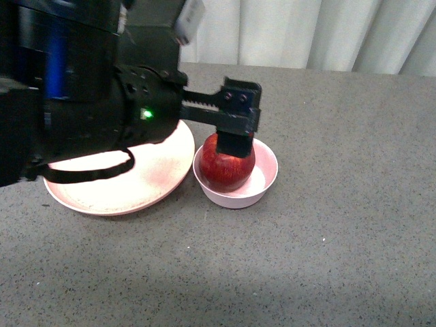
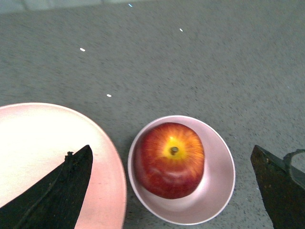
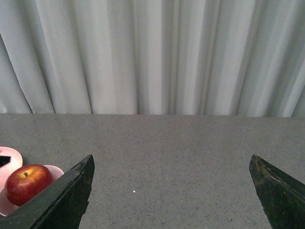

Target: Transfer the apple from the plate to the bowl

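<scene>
The dark red apple (image 1: pixel 227 168) sits stem-up inside the small pale pink bowl (image 1: pixel 266 178), filling most of it. The wide salmon-pink plate (image 1: pixel 122 187) lies right beside the bowl on its left, with nothing on its visible part. My left gripper (image 1: pixel 235 139) hangs open just above the apple. In the left wrist view its fingers straddle the apple (image 2: pixel 169 160) and bowl (image 2: pixel 219 176) without touching, one fingertip over the plate (image 2: pixel 38 143). My right gripper (image 3: pixel 171 160) is open over bare table, with the apple (image 3: pixel 27 183) and bowl (image 3: pixel 55 171) well off to one side.
The grey speckled table (image 1: pixel 340 238) stretches around the dishes. A white curtain (image 1: pixel 306 30) hangs behind its far edge. The left arm's black body (image 1: pixel 75 102) hides the plate's back part. The right arm does not show in the front view.
</scene>
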